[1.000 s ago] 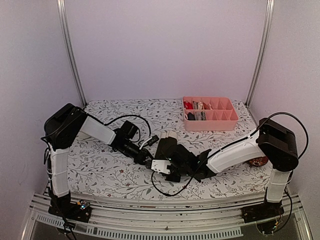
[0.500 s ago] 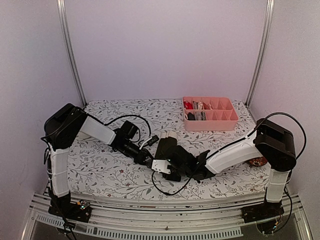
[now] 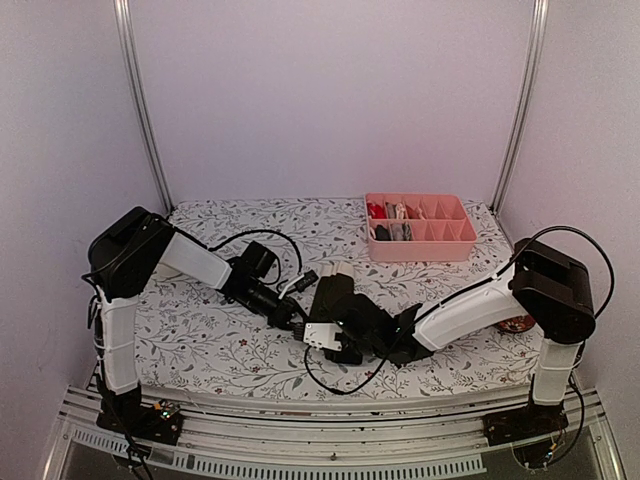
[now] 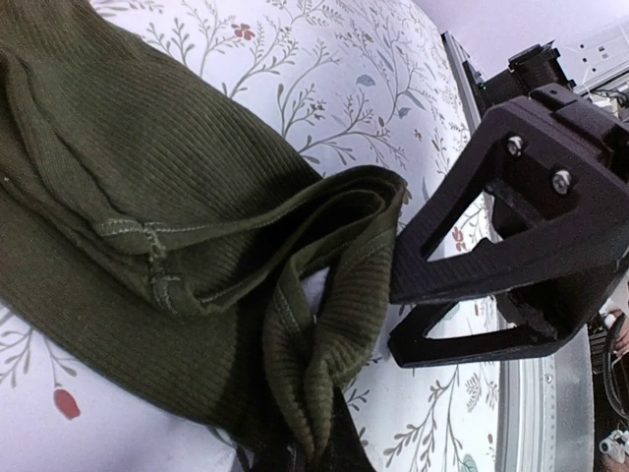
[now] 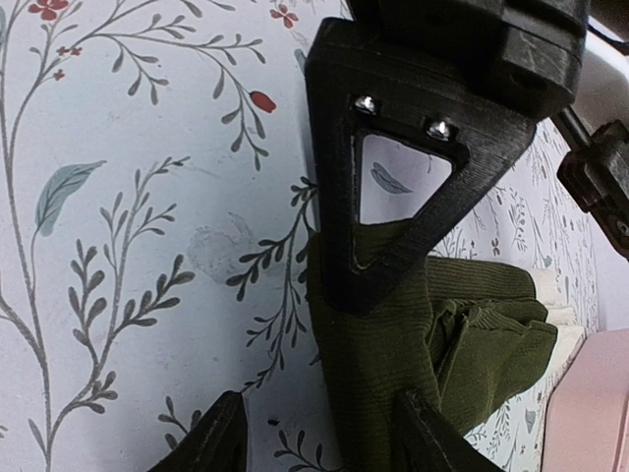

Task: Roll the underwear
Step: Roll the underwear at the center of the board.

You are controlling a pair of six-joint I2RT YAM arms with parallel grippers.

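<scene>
Left tool (image 5: 364,280) pinching folded edge of olive underwear (image 4: 147,197). Right tool (image 5: 324,433) parted, straddling cloth's edge. Pink tray (image 3: 420,250) well apart, at far edge of counter (image 3: 200,340).

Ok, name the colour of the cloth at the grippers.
Olive-green underwear, best in left wrist view.

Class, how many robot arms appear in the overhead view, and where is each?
2. The left arm reaches in from the left edge, the right arm from the right; both meet at the olive underwear.
</scene>
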